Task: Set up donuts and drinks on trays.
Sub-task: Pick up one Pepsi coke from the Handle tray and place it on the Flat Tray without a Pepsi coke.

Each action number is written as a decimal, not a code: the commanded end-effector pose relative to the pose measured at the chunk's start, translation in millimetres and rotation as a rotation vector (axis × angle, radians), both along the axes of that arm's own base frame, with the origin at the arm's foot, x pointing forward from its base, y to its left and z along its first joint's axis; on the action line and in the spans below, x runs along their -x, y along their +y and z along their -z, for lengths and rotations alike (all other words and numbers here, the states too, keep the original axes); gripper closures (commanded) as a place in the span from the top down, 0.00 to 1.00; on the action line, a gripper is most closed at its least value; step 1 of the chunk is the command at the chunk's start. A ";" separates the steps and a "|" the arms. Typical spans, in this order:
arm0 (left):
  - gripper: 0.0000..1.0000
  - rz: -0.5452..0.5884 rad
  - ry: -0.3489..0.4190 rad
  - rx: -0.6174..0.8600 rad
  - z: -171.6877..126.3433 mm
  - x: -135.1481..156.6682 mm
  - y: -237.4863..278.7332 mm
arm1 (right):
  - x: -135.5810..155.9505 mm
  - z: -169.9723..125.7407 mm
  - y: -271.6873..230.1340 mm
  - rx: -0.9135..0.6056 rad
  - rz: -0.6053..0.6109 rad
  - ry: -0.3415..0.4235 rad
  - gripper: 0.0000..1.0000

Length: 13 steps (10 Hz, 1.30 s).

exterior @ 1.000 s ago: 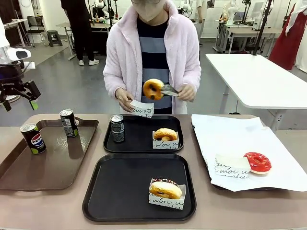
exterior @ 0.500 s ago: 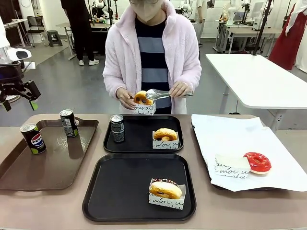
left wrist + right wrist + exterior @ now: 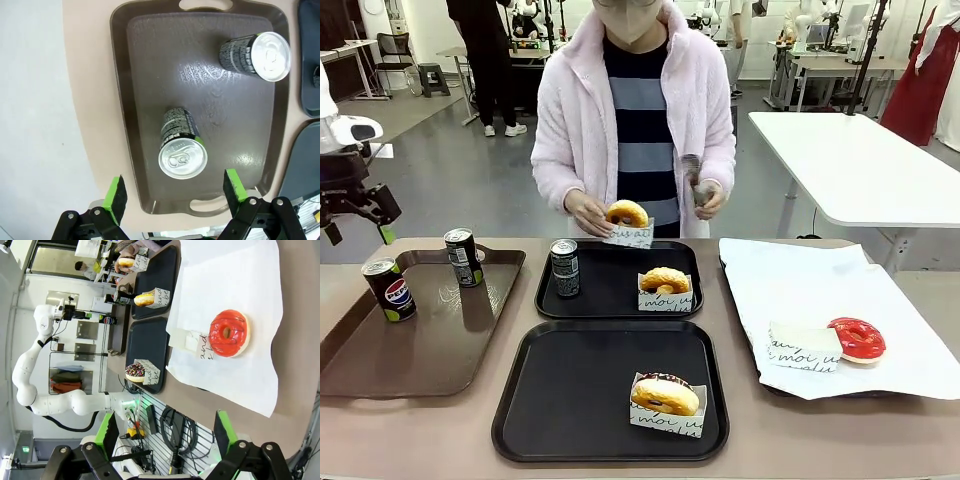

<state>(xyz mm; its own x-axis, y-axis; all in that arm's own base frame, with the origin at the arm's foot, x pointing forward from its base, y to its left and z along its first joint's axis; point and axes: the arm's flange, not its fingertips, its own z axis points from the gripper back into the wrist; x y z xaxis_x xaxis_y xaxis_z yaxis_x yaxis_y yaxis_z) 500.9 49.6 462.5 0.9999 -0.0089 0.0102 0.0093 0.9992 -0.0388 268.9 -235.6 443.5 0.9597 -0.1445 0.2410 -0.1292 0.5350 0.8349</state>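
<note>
Surface [image 3: 740, 445] is carrying a near black tray [image 3: 570, 395] with one sleeved donut [image 3: 665, 396], a far black tray [image 3: 612, 300] with a second donut [image 3: 665, 279] and a grey can [image 3: 565, 267], and a brown tray [image 3: 430, 350] holding a Pepsi can [image 3: 389, 289] and a second grey can [image 3: 463, 257]. Person's hand [image 3: 587, 212] is holding a third donut [image 3: 627, 212] over the far tray's back rim; a red donut [image 3: 857, 338] is lying on the paper-lined tray [image 3: 800, 280]. Left pincer [image 3: 358, 232] is hanging up at the surface's left end with fingers spread wide and empty, and the right pincer [image 3: 165, 432] is likewise gaping, gripping nothing.

Grey floor [image 3: 460, 170]; white table [image 3: 860, 165] right; black chair [image 3: 392, 48], stool [image 3: 432, 76] far left.
</note>
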 end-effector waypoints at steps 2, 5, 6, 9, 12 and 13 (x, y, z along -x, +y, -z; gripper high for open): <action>1.00 0.013 -0.025 0.024 23.1 6.5 11.4 | -0.5 -0.6 -0.3 -0.012 -0.003 -0.014 1.00; 1.00 0.020 -0.028 0.070 37.3 1.4 5.1 | -0.5 -0.6 -0.3 -0.012 -0.003 -0.014 1.00; 1.00 0.024 -0.015 0.065 38.4 -0.1 1.9 | -0.5 -0.6 -0.3 -0.012 -0.003 -0.014 1.00; 1.00 0.047 -0.034 0.046 53.1 4.2 -0.8 | -0.5 -0.6 -0.3 -0.012 -0.003 -0.014 1.00; 1.00 0.072 -0.054 0.061 67.1 2.5 -4.4 | -0.5 -0.6 -0.3 -0.012 -0.003 -0.014 1.00; 1.00 0.074 -0.054 0.051 71.1 2.8 -6.1 | -0.5 -0.6 -0.3 -0.012 -0.003 -0.014 1.00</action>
